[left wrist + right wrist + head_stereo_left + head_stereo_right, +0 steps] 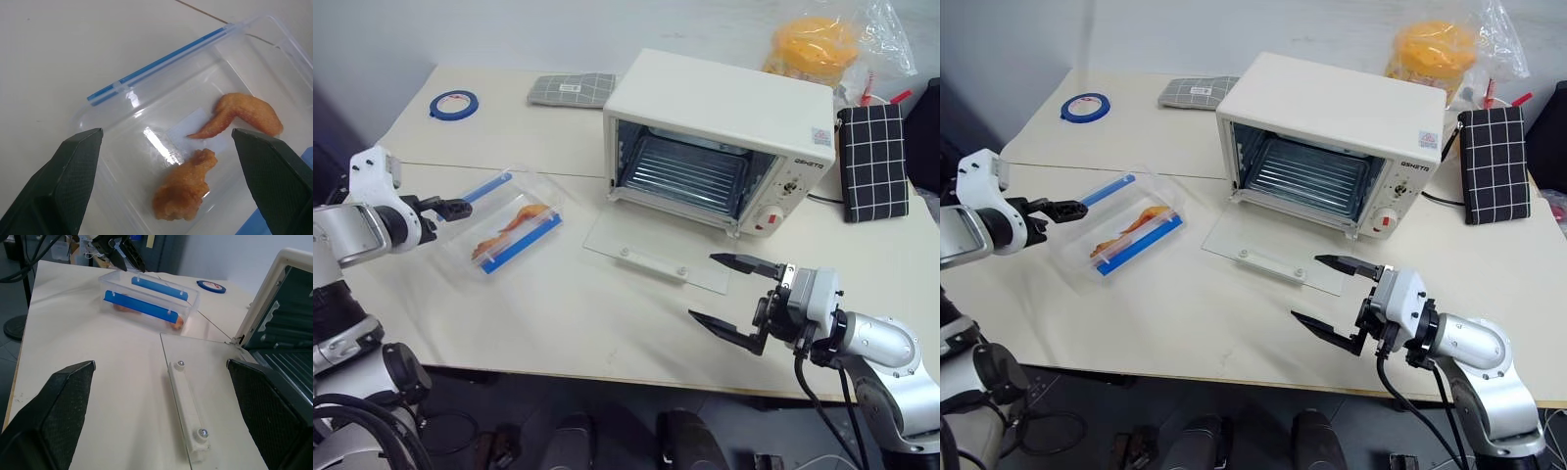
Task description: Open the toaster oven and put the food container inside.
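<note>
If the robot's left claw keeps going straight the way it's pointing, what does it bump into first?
Most likely the food container. The open left gripper points at it from close by, and the left wrist view looks straight down into the box between the fingers.

On the counter (558, 323), the food container (509, 223) lies just right of the left end effector (453, 208), near its fingertips. The toaster oven (720, 142) stands beyond the right end effector (736, 294), its door (656, 252) lying flat on the counter between them. The container sits well left of the right end effector.
</note>
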